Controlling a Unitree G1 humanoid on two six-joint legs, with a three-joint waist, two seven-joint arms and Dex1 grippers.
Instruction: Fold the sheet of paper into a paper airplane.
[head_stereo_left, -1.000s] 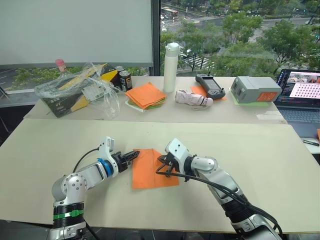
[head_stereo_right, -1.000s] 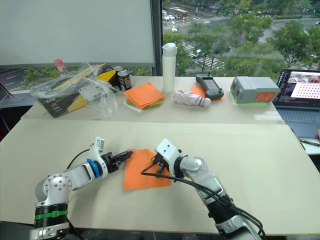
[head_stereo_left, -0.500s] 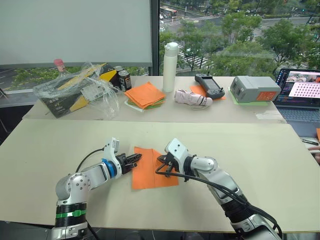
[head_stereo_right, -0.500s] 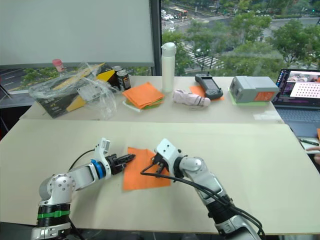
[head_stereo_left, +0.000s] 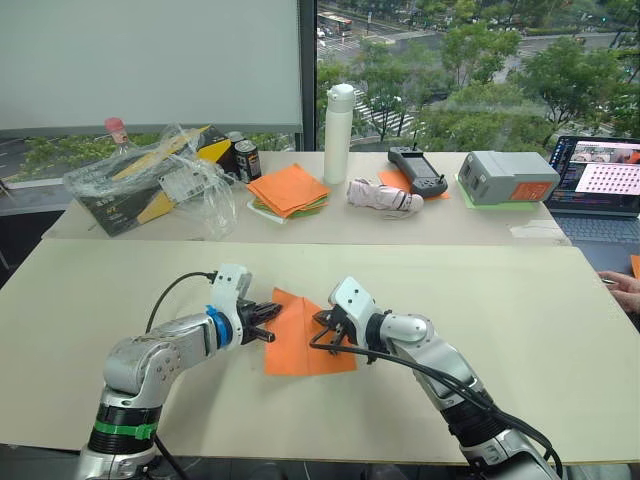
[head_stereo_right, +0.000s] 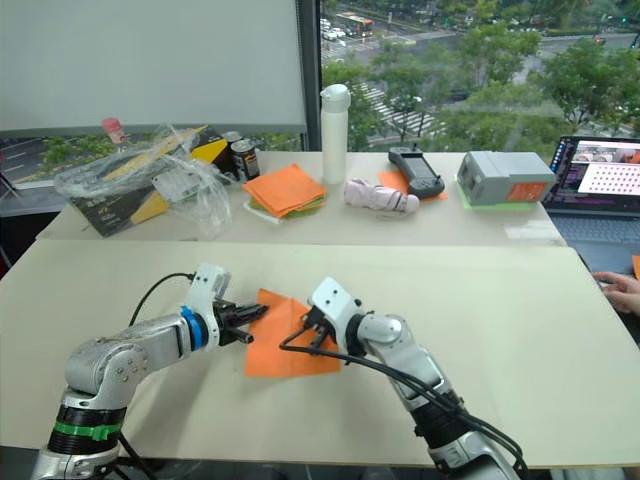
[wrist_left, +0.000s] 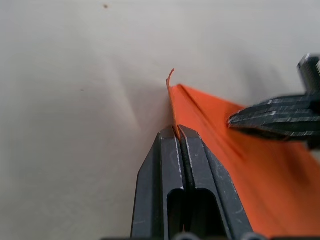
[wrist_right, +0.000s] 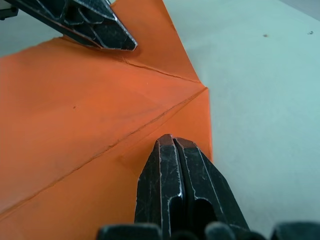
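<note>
One sheet of paper (head_stereo_left: 305, 340), two grippers: left gripper (wrist_left: 176, 131) pinches its edge, right gripper (wrist_right: 172, 141) presses closed on it.

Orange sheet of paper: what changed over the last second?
The left tool, shut on the sheet of paper, lifted its left corner up and inward, starting a fold. The right tool stayed shut, pressing the sheet; the rest of it stayed flat.

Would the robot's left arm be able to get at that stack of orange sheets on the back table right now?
Probably not. The left gripper is shut on the sheet of paper on the near table, and the stack lies well beyond it on the far table.
</note>
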